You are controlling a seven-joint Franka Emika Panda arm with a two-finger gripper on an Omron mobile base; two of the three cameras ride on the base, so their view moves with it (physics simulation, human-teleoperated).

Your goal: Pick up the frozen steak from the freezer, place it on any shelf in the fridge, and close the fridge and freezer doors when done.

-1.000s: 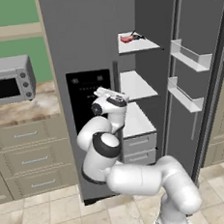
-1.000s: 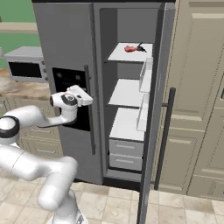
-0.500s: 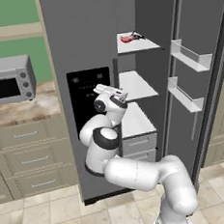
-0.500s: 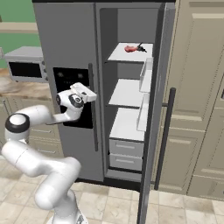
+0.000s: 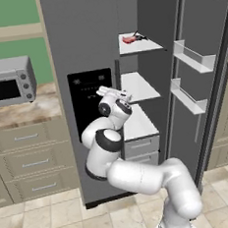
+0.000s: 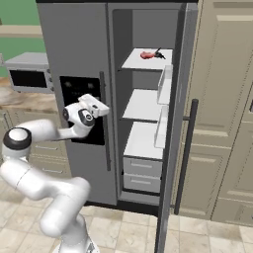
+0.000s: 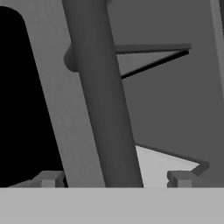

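Frozen steak (image 5: 128,38), a small flat red-pink slab, lies on the top white shelf (image 5: 144,46) of the open compartment, beside a small dark item (image 6: 159,52). The plain grey door (image 5: 201,73) stands wide open with its white bins. The gripper (image 7: 114,178) is spread open around the round grey bar handle (image 7: 103,100) of the dispenser door (image 6: 74,89), its fingertips on either side of it, not pressing it.

We can read no words, brands or numbers anywhere. The black dispenser panel (image 5: 90,97) bears faint pale marks, too small to read. The microwave (image 5: 8,81) shows no legible label.
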